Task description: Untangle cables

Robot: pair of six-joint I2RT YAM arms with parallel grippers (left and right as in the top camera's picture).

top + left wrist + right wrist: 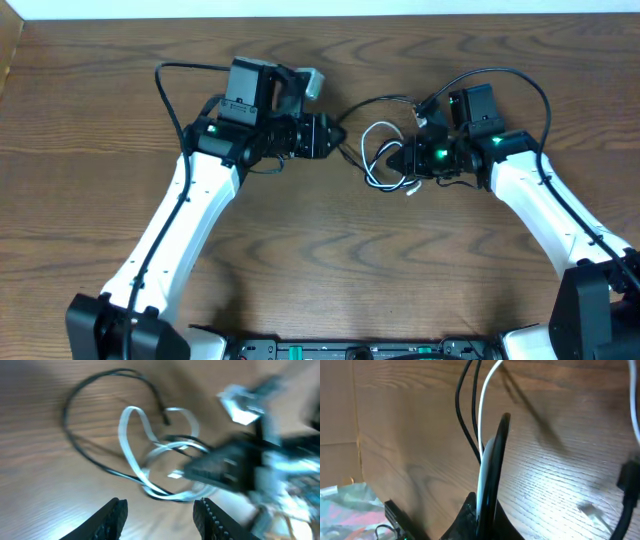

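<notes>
The white cable (377,152) hangs in loops above the table between my two grippers, tangled with the thin black cable (372,101). In the left wrist view the white loops (134,445) cross the black cable (75,435). My left gripper (328,136) is open and empty (161,514), just short of the loops. My right gripper (402,160) is shut on the white cable (487,395), which runs up between its closed fingers (499,435). Two strands of black cable (462,415) run beside it. A white plug end (590,510) hangs above the table.
The wooden table (320,260) stretches around the tangle. Thicker black arm wires arch over each wrist, on the left (165,75) and on the right (535,85). The right gripper body shows blurred in the left wrist view (225,465).
</notes>
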